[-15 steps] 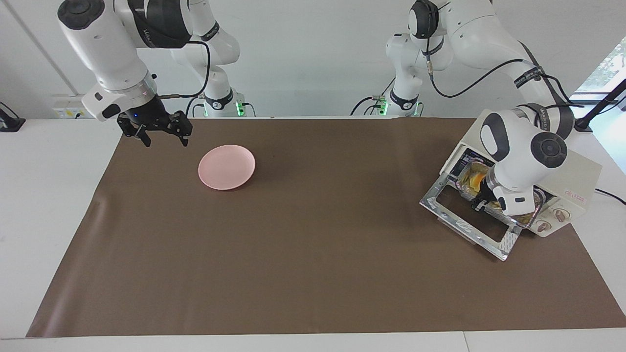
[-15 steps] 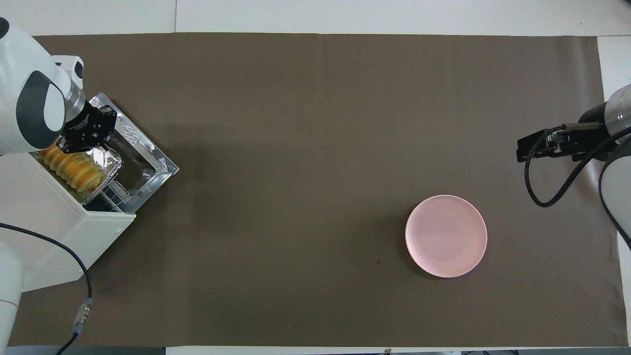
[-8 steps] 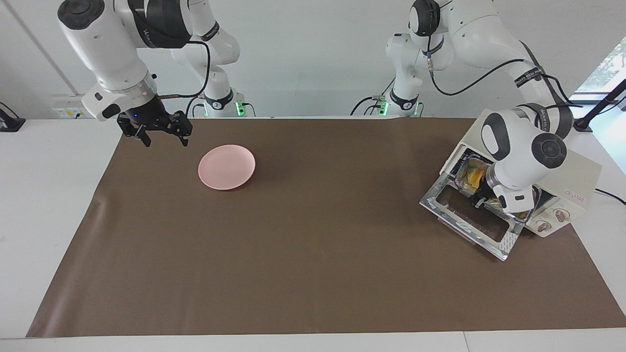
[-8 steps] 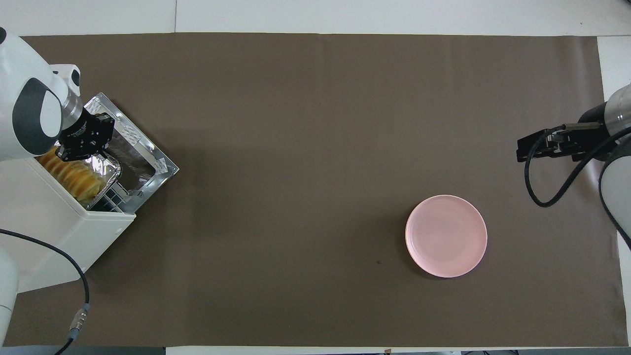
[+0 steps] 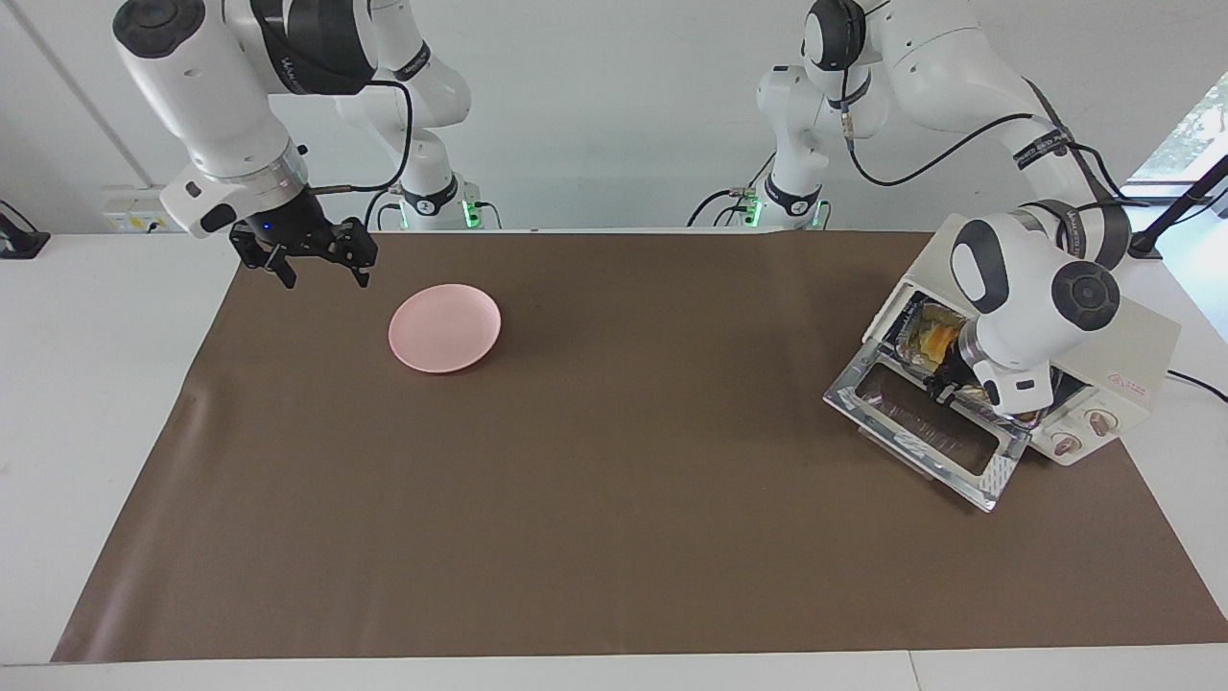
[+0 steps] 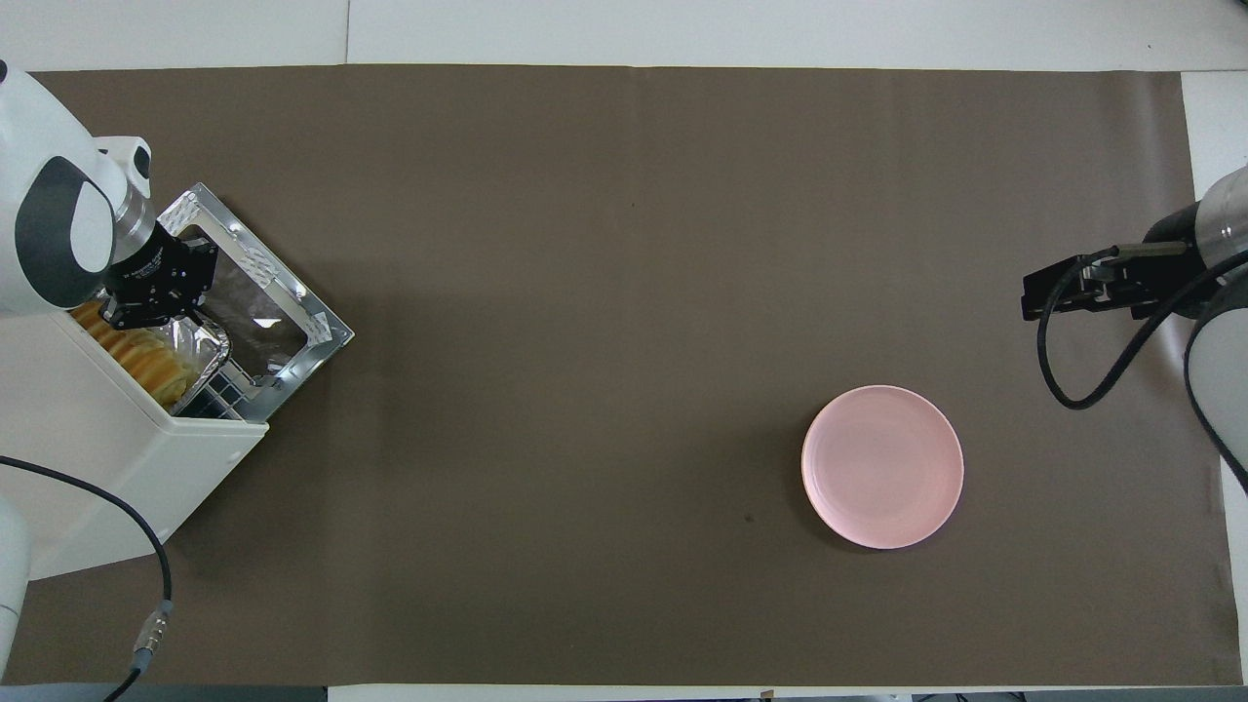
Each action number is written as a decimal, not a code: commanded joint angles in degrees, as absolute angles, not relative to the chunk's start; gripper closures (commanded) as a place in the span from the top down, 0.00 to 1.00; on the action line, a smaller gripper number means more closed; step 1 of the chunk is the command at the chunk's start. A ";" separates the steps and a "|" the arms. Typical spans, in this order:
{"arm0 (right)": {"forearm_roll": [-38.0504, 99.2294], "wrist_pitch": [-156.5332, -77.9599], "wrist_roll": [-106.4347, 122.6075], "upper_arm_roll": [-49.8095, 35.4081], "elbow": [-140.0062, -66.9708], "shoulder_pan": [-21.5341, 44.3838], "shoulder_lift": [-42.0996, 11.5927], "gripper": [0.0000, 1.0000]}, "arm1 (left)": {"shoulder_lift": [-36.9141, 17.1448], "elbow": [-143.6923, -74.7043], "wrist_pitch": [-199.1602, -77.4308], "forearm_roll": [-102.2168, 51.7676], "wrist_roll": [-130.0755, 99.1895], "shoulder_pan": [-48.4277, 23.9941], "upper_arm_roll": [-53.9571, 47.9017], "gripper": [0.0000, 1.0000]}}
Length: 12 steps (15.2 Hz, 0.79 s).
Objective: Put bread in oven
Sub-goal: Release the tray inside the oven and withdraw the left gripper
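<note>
Bread (image 6: 146,356) sits in a silver foil tray (image 6: 200,343), mostly inside the mouth of the toaster oven (image 6: 107,458) at the left edge of the overhead view; only its end ridges show past the oven's top edge. Oven door (image 6: 263,317) is dropped open, held level above the tabletop (image 6: 585,292).

Left gripper (image 6: 146,310) is at the tray's outer edge, over the door hinge line, fingers pressed together. Whether they pinch the foil rim or just push against it, I cannot tell.

Centre-right of the overhead view: round pink plate (image 6: 882,466), nothing on it.

Right edge: right gripper (image 6: 1048,290) hangs above the tabletop, fingers spread, holding nothing; that arm waits.

Judgement: tray nearly seated; remaining travel is short.

Risks:
- Thin foil may buckle under a push on one edge, tipping the bread.
- Tray could snag on the wire rack and skew.
- A gripper withdrawn while pinching would drag the tray out again.
- Door cannot close if the rim overhangs.
</note>
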<state>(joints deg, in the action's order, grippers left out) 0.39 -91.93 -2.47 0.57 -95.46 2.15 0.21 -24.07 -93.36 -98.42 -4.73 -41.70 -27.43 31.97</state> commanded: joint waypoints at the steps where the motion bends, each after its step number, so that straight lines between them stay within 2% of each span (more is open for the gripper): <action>1: -0.44 -91.49 -1.76 0.09 -96.33 1.49 1.14 1.00 | -21.89 -95.45 -97.74 -2.99 -42.72 -28.56 32.52 0.00; 12: -0.44 -91.49 -1.76 0.09 -96.33 1.49 1.14 1.00 | -21.45 -96.33 -97.82 -1.67 -42.45 -28.13 32.87 0.00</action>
